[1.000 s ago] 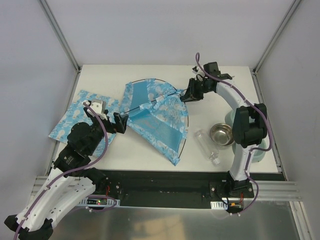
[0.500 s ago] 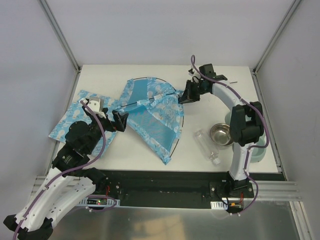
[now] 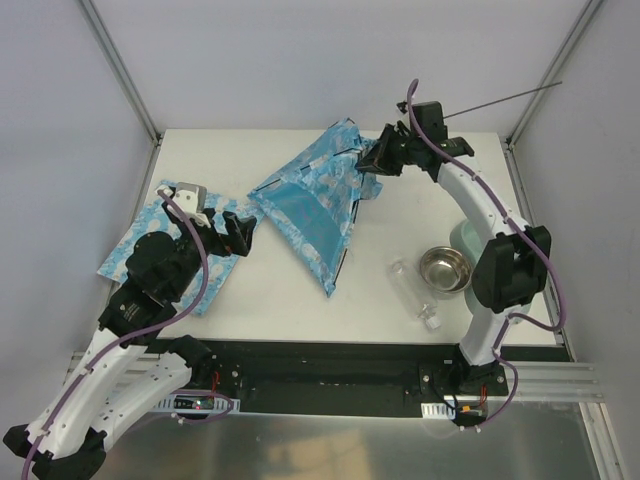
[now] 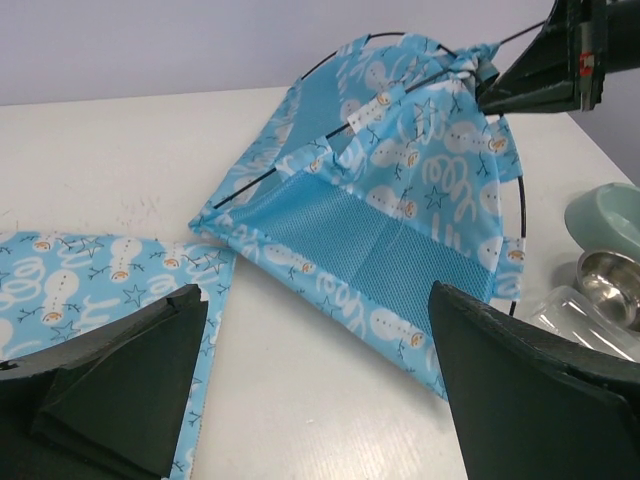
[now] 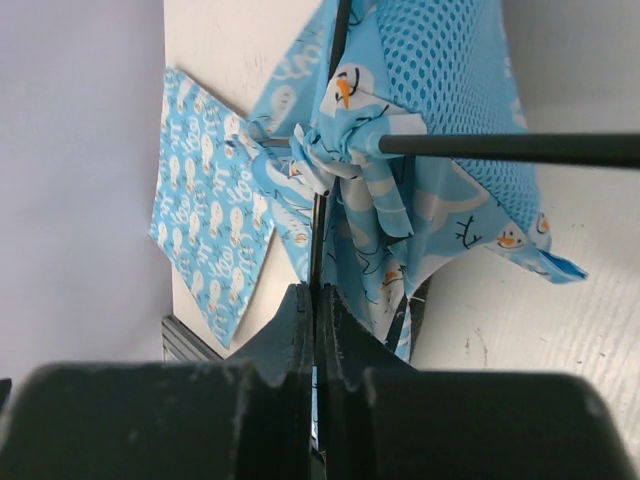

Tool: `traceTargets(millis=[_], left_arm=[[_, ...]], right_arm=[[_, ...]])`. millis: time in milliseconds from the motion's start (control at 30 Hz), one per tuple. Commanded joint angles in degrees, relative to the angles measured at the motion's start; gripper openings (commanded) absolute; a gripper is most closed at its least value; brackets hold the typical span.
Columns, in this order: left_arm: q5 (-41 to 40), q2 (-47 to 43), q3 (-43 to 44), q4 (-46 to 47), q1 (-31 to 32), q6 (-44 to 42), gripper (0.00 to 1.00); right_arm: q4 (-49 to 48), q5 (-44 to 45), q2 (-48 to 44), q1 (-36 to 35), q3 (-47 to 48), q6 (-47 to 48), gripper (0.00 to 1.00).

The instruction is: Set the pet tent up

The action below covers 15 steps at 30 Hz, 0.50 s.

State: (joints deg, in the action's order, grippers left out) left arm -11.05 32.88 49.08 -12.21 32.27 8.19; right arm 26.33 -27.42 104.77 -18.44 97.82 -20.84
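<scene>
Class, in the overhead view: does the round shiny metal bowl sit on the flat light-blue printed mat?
No: the metal bowl stands at the white table's right side; the mat lies at its left.

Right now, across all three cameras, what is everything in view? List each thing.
pet tent: one, blue snowman print with black poles, table centre, far end raised
mat: one, light blue with the same print, flat, left side
steel bowl: one, silver, right side
pale green bowl: one, beside the steel bowl, right edge
bottle: one, clear plastic, lying near the steel bowl
table: one, white
left gripper: open, empty, by the mat
right gripper: shut on a pet tent pole
</scene>
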Motion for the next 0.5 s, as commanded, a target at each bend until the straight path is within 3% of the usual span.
traceTargets(millis=[0,267,467], left_arm=[[-0.8,0.3,1.9,0.3,0.2,1.0,0.96],[-0.6,1.0,1.2,-0.6,0.2,2.5,0.95],[0.8,2.8,1.1,-2.6,0.2,5.3,0.95]], right_arm=[[-0.1,8.0,-4.6,-2.0,3.5,-8.9,0.00],[-3.6,22.8,-8.4,-7.3,-1.8,-17.9,0.00],[-7.3,39.3,-8.0,-11.9,-5.4,-25.8,0.00]])
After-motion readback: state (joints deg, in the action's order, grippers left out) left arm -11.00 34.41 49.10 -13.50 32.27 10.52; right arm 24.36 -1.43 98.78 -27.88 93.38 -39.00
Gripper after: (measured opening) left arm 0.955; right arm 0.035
